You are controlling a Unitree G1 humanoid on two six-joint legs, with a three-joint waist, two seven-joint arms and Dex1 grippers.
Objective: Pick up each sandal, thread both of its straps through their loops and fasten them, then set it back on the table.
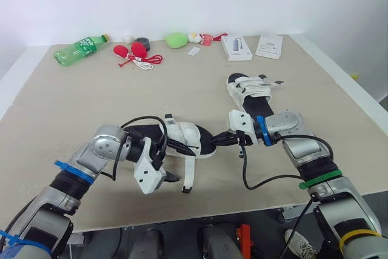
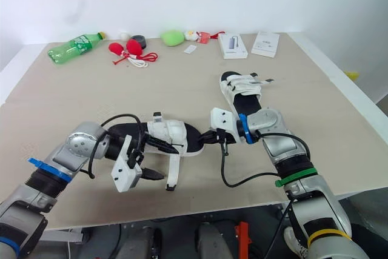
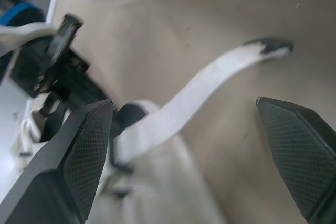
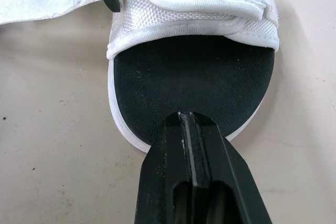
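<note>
A white sandal with a black sole (image 1: 188, 134) lies near the table's front edge, between my two grippers. My right gripper (image 1: 219, 140) is shut on the toe edge of its sole (image 4: 194, 72), fingers (image 4: 173, 145) pressed together. My left gripper (image 1: 174, 162) stands open at the sandal's side. A loose white strap (image 3: 210, 85) with a dark tip hangs down between its fingers (image 3: 84, 145) and rests on the table (image 1: 189, 177). A second white sandal (image 1: 247, 88) lies further back on the right, with its straps across the top.
Along the back edge of the table (image 1: 73, 113) are a green bottle (image 1: 79, 50), red items with a white cord (image 1: 136, 53), a green object (image 1: 176, 40) and two white boxes (image 1: 236, 47). A black cable loops below my right wrist (image 1: 254, 177).
</note>
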